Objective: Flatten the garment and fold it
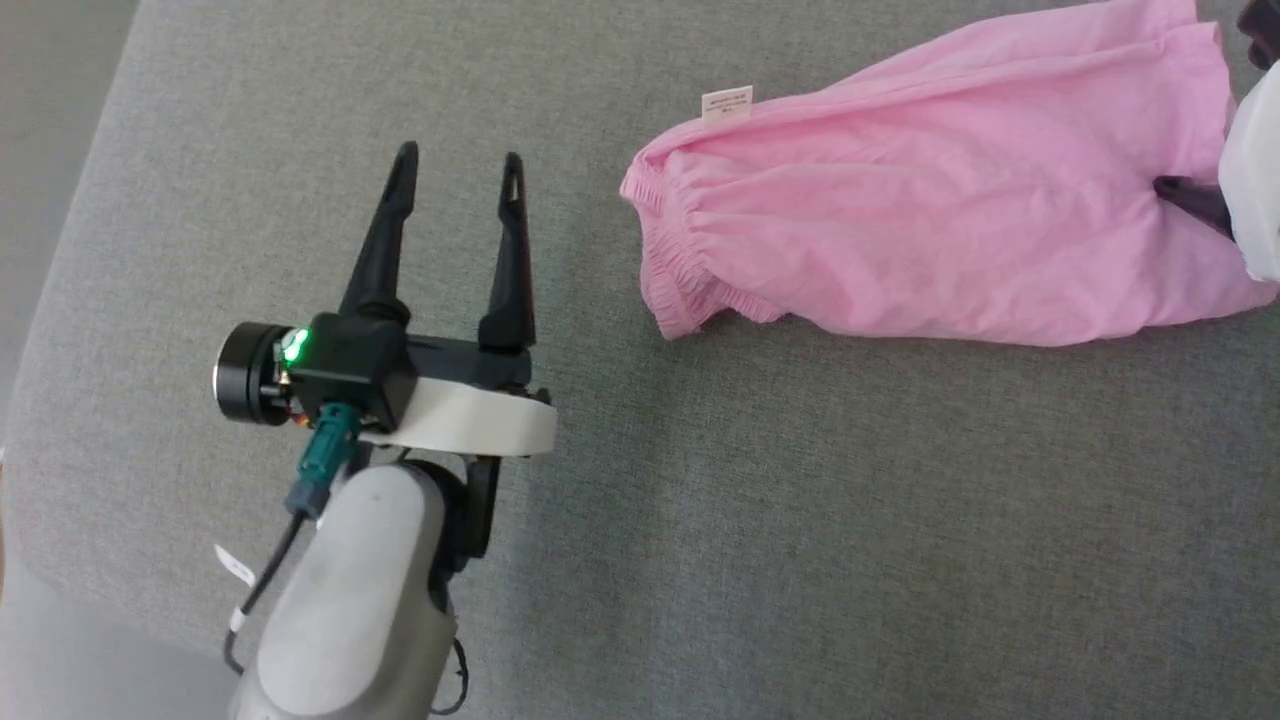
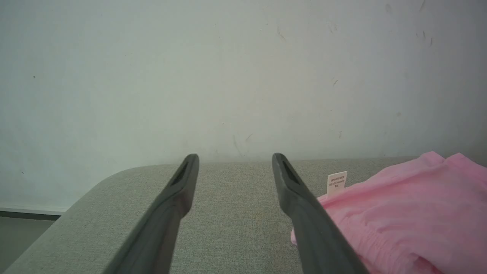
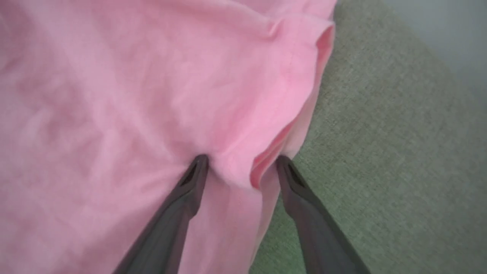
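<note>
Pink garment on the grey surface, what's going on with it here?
A two-armed robot is working on the garment, which lies rumpled on the grey surface, not yet flat or folded. The right gripper is open, straddling a raised fold at one end. The left gripper, also open, is over bare surface, apart from the ruffled band and white label.

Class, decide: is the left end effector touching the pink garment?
Apart. In the head view, bare grey cushion lies between the left end effector and the garment.
</note>
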Controlling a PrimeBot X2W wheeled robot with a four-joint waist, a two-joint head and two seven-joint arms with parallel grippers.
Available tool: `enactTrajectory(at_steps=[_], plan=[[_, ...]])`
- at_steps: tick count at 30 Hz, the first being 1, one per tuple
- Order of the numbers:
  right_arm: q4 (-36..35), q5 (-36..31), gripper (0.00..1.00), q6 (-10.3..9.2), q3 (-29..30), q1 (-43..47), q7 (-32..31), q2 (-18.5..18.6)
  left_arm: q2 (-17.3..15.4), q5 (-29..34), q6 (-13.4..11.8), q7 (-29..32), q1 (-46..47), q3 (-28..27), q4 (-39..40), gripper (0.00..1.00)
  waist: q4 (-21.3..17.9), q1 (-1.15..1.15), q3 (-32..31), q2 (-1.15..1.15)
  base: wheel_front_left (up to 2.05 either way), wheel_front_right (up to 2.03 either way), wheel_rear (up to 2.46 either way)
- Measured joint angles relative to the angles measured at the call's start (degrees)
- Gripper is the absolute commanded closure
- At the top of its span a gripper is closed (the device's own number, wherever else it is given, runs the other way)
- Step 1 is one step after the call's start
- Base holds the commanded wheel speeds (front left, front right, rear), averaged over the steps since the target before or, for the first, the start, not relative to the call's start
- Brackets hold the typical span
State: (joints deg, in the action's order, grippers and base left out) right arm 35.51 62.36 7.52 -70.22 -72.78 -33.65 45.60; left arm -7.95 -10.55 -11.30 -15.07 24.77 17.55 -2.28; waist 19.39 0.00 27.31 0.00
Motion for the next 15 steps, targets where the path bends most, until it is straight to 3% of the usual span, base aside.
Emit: enactTrajectory(at_steps=[1, 8, 12, 15], plan=[[0.1, -0.1, 1.0, 0.0, -0.1, 0.2, 0.8, -0.1, 0.0, 0.0, 0.8, 0.0, 0.0, -0.5, -0.4, 0.0, 0.0, 0.0, -0.2, 0.0, 0.0, 0.0, 0.0], [0.5, -0.1, 1.0, 0.01, -1.1, 2.4, 5.8, -2.1, -3.1, -0.6, 9.5, 1.5, 3.6, -0.8, -7.5, 0.0, -1.0, 0.01, -3.2, 0.0, 0.0, 0.0, 0.0], [0.0, 0.2, 1.0, 0.01, -1.9, 3.2, 7.7, -2.6, -5.9, -3.7, 15.7, 11.4, 10.4, 0.8, -11.8, 0.0, -2.0, 0.01, -5.3, 0.0, 0.0, 0.0, 0.0], [-0.4, 0.0, 1.0, 0.01, -2.1, 3.3, 8.9, -2.8, -7.4, -7.6, 17.9, 19.8, 15.0, 3.4, -13.6, 0.0, -3.1, 0.0, -6.2, 0.0, 0.0, 0.0, 0.0]])
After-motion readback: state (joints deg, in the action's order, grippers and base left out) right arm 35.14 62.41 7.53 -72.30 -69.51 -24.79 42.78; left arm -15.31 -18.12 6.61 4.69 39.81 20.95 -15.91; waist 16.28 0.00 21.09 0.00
